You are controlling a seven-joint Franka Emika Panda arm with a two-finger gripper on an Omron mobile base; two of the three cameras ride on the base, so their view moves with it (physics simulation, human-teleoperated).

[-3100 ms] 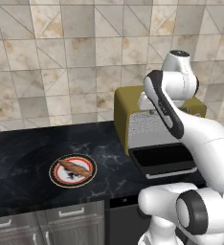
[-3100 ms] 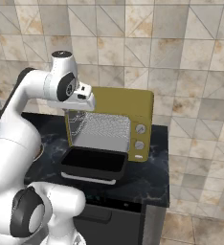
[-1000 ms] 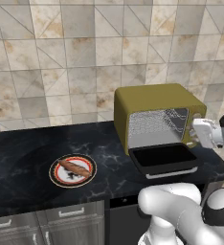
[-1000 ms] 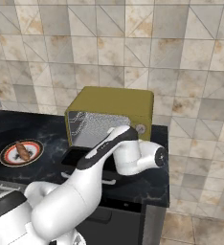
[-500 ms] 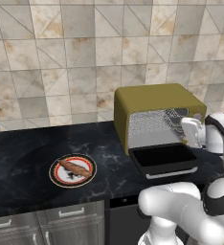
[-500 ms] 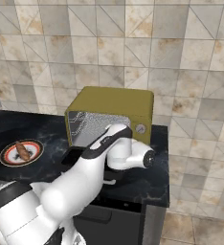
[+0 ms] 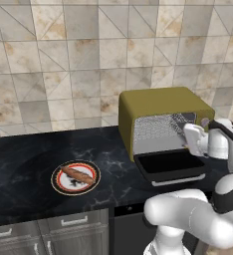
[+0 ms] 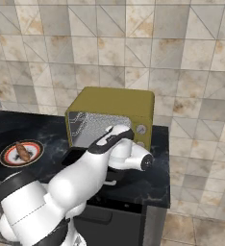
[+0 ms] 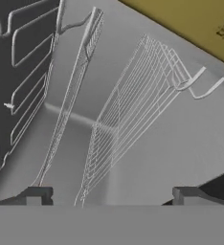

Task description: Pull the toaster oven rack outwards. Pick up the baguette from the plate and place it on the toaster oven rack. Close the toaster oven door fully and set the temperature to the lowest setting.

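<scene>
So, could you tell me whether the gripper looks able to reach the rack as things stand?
Probably yes. The door is folded down, the gripper is at the oven mouth with its jaws open, and the rack lies straight ahead with nothing between.

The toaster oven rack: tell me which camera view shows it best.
The hand view: the toaster oven rack spans the frame as a wire grid, seen from close inside the cavity. The left base view gives only a glimpse of grey wire in the oven mouth. In the right base view the arm blocks much of the cavity, leaving some grey wire visible in the upper part.
</scene>
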